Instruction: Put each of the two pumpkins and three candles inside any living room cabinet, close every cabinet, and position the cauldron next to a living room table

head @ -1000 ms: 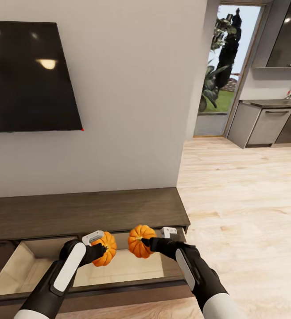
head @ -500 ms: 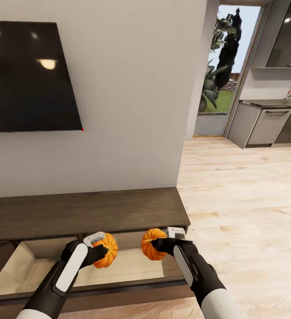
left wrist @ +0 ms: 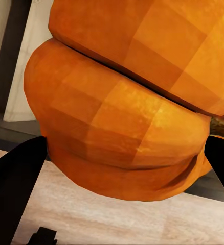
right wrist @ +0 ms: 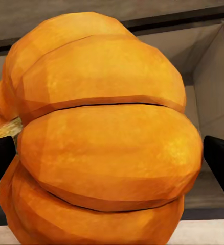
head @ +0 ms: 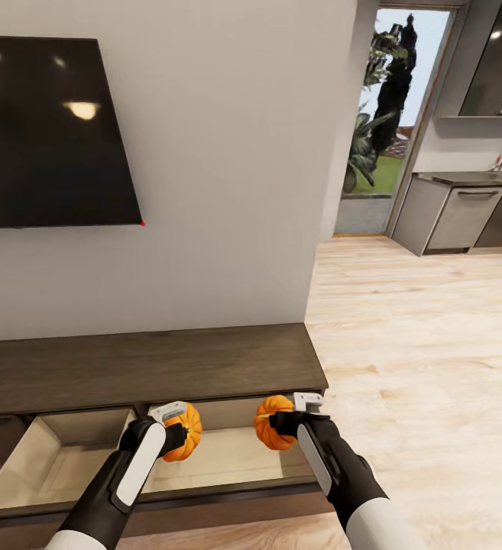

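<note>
Pumpkins point(head: 185, 431) point(head: 270, 431), bright orange, ribbed, over open cabinet point(head: 228, 458)

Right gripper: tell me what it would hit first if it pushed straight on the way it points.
The right gripper already clamps a pumpkin. Beyond it, the right wrist view shows the open drawer's pale back wall, probably the first contact, though depth is unclear.
</note>
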